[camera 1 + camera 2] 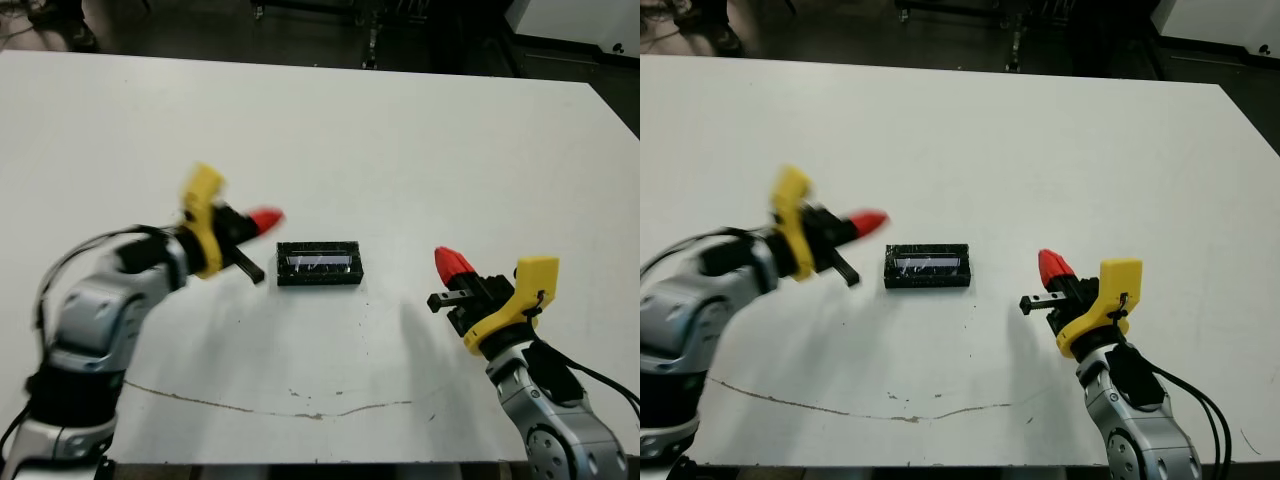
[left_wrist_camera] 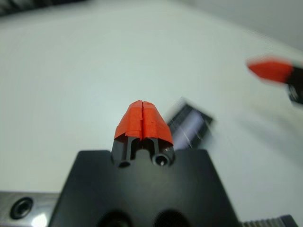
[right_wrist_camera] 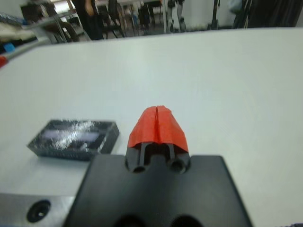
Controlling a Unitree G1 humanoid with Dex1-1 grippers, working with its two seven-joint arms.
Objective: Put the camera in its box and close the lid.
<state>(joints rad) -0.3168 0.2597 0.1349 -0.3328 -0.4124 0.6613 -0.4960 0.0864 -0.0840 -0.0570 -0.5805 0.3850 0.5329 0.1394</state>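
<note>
White tabletop (image 1: 420, 130): left gripper (image 1: 262, 220), red fingertips pressed together on nothing, beside glossy black rectangular box (image 1: 319, 264) with lid seemingly on, long axis lying left-to-right mid-table, camera unseen, likely inside; right gripper (image 1: 452, 263) likewise closed and empty, well apart.

The white table (image 1: 400, 130) is viewed from above and behind by both head cameras, angled forward and down. Each wrist camera is set low and close behind its own fingertips. The closed box (image 3: 73, 137) between the arms is shared by all four views.
</note>
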